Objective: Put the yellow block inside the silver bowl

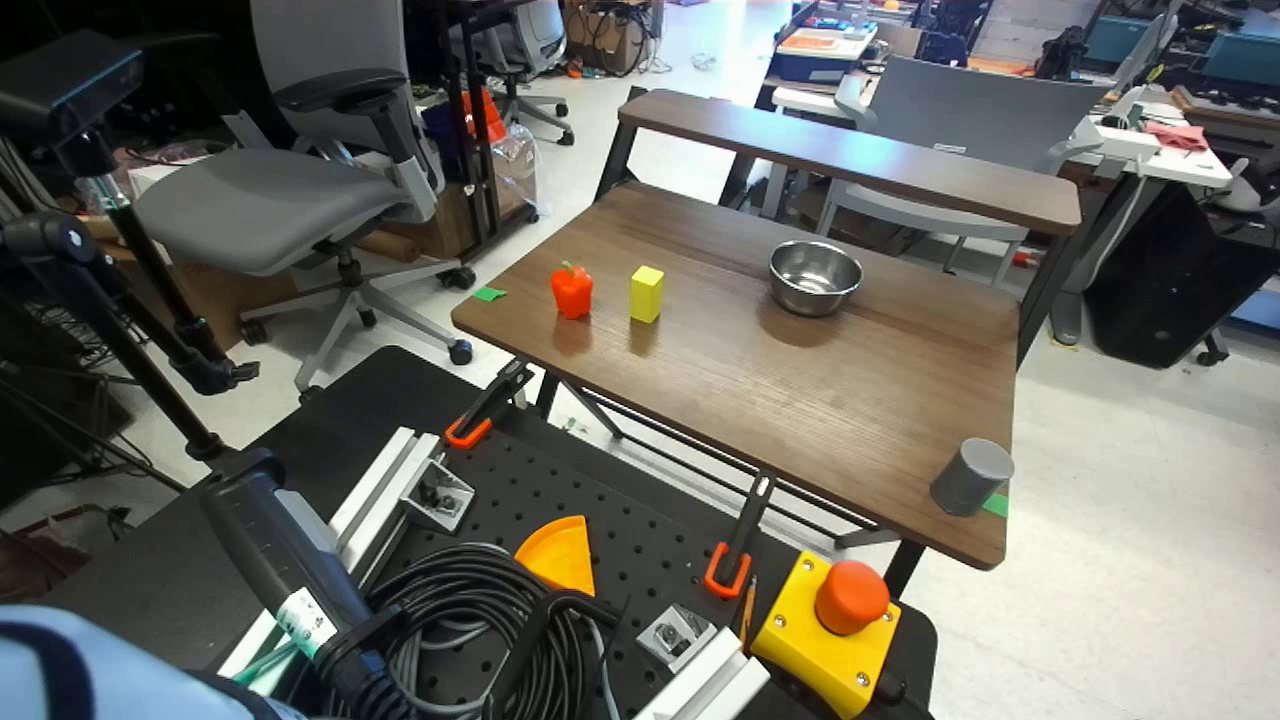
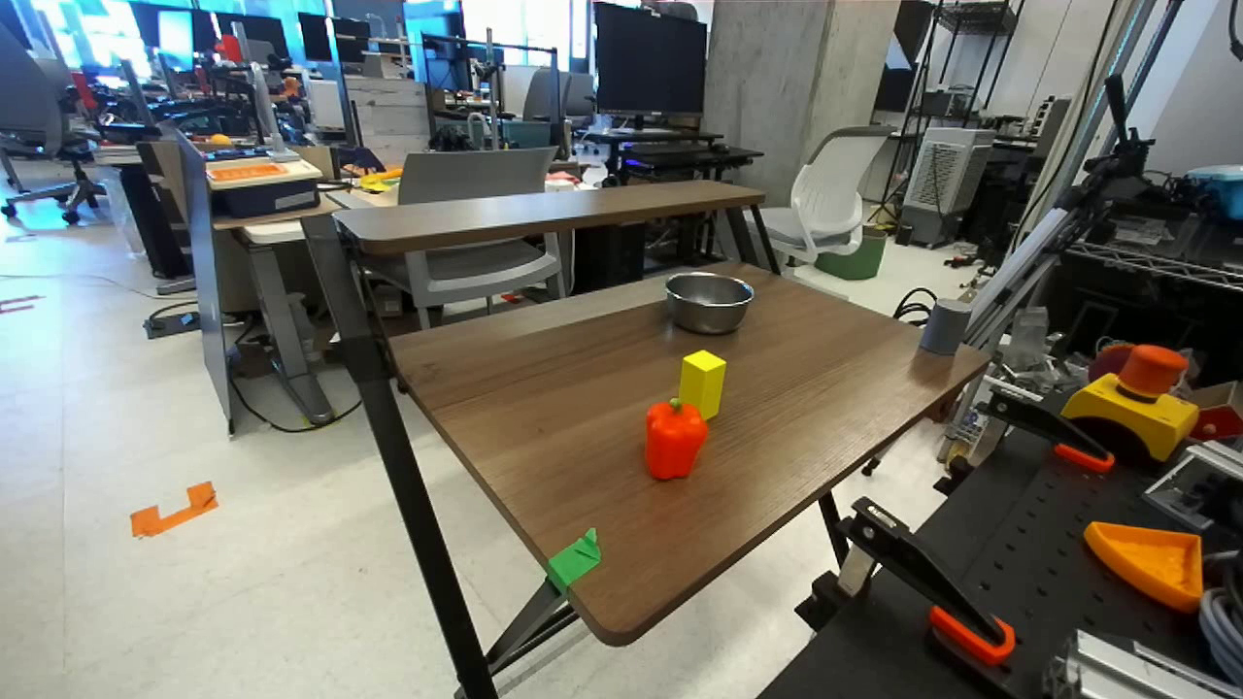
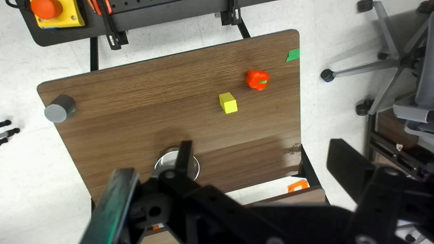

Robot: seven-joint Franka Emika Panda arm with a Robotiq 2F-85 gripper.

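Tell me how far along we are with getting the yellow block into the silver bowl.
Nothing looks done yet: the yellow block stands on the table, apart from the silver bowl, which looks empty. Nothing is in hand; the wrist view shows the gripper open, holding nothing. Everything is left: grasping the block, carrying it over and releasing it inside the bowl.

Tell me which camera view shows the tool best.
The wrist view: the tool spans its lower part up close, its fingers spread apart with nothing held between them. Neither exterior view shows any of it.
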